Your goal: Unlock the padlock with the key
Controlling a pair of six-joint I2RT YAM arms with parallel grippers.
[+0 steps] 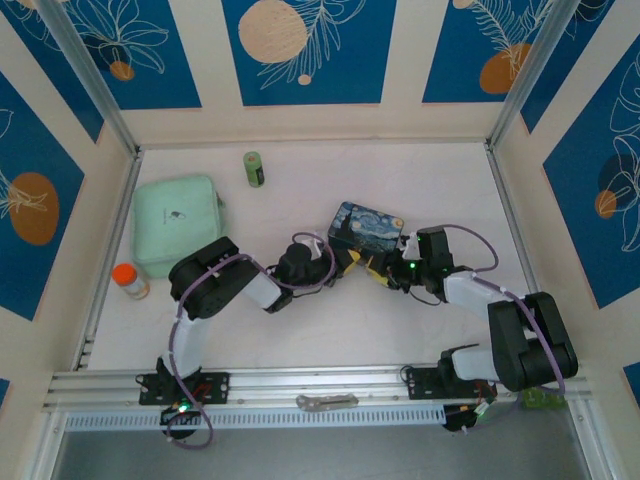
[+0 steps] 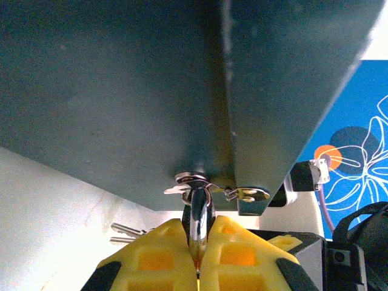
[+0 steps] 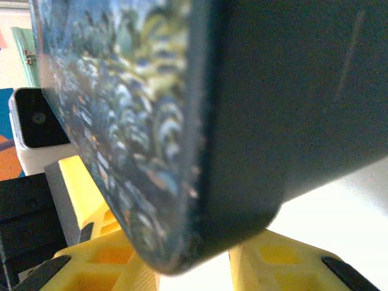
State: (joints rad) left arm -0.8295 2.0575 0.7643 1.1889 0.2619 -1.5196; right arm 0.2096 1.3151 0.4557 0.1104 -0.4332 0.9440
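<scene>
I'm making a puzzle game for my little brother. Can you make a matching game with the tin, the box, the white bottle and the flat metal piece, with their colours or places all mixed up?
Things:
1. tin
2. box
3. white bottle
4. flat metal piece

Clues:
A. mint green
B. lies on the rail at the near edge
C. has an orange cap
D. blue, with a swirly painting

Pairs: 1-D, 2-A, 3-C, 4-B.

Black arms [image 1: 210, 280] with white sleeves, purple cables [image 1: 178, 345], and yellow claw fingers [image 2: 154, 260] moulded with square pockets.
</scene>
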